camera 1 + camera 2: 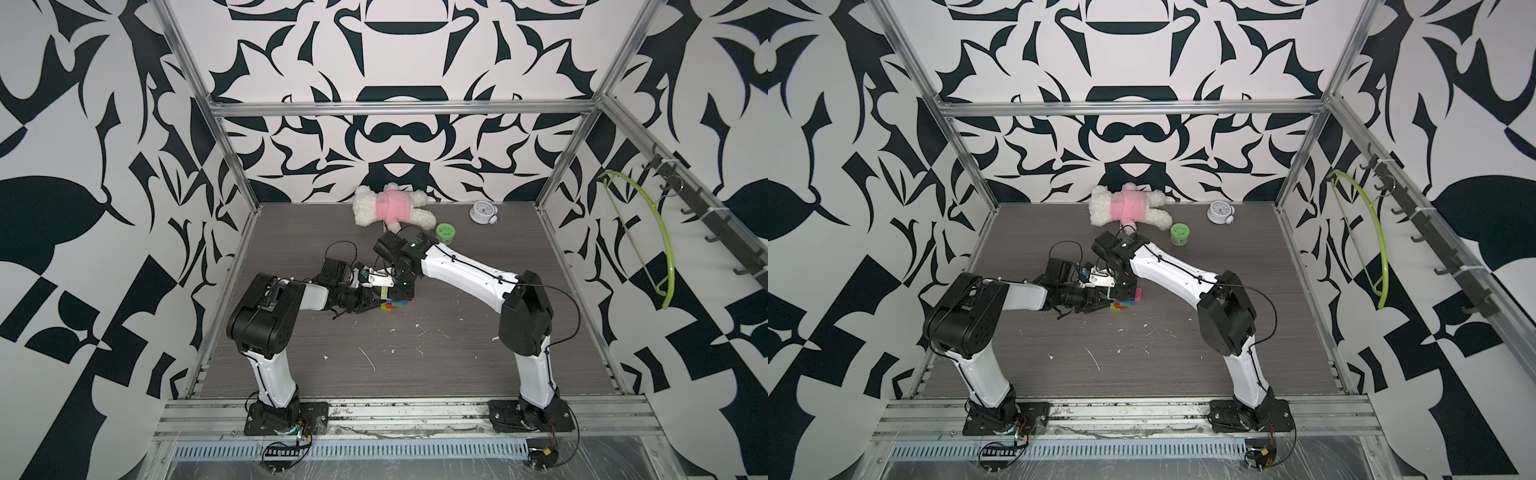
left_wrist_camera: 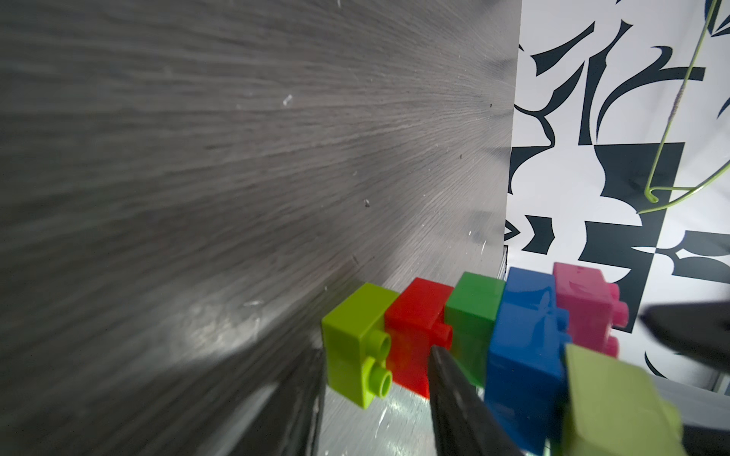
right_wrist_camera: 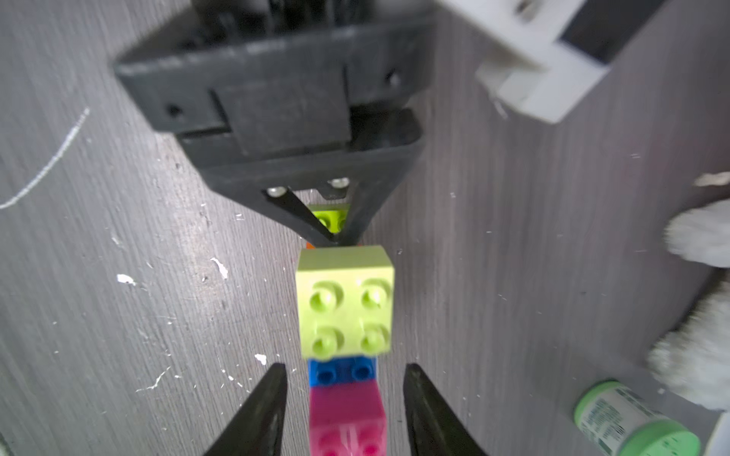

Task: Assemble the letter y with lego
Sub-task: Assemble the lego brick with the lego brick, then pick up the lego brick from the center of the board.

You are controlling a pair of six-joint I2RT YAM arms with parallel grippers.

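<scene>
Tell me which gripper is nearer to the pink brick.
Right. The right gripper straddles the pink brick, open and not touching it; the left gripper clamps the lego at its far end, past the blue brick.

Jar label: dark print on a pale band round the green jar (image 3: 632,424), just beside the plush toy (image 1: 390,205); too blurred to read.
Clock face: white clock (image 1: 482,212) near the plush toy; numerals too small to read.
Readable text: none.

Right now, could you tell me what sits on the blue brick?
A yellow-green brick and a pink brick; the blue brick shows studs between them; those beneath are covered.
</scene>
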